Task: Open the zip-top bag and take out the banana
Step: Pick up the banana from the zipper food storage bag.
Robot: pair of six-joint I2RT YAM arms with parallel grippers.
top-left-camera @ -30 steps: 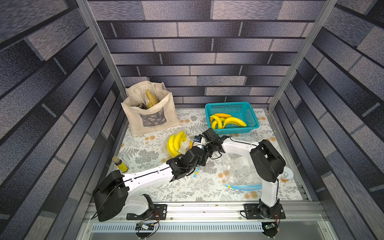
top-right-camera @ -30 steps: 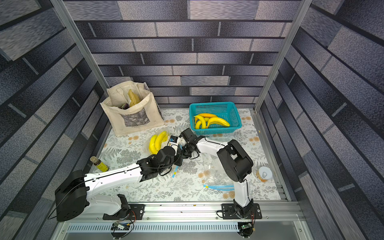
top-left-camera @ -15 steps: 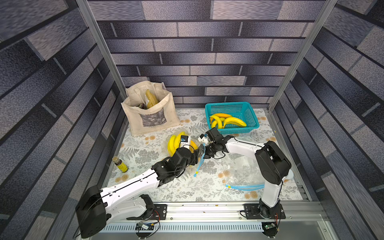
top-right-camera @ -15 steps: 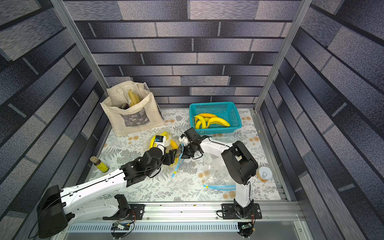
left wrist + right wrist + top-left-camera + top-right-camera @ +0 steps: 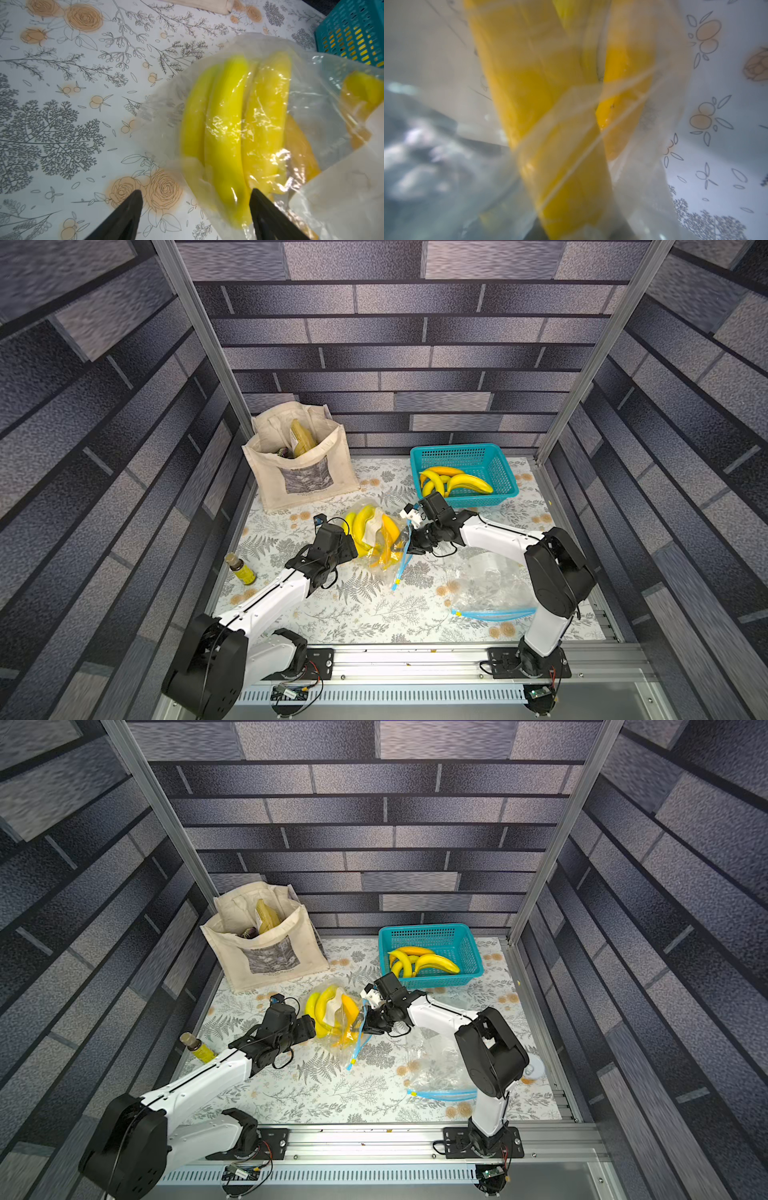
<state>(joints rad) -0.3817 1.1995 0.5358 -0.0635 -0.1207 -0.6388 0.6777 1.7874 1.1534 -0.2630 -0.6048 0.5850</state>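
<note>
While the right gripper point(image 5: 409, 546) pinches the blue zip edge of the zip-top bag point(image 5: 376, 539) mid-table, its mouth apparently parted, the left gripper point(image 5: 195, 192) gapes wide and empty beside the bag's closed end. The bananas point(image 5: 234, 128) lie inside, so lifting them out is the step left.

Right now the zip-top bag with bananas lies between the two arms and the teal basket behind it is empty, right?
No. The teal basket is not empty: both top views show loose bananas in it. The zip-top bag does lie between the left arm and the right arm.
</note>
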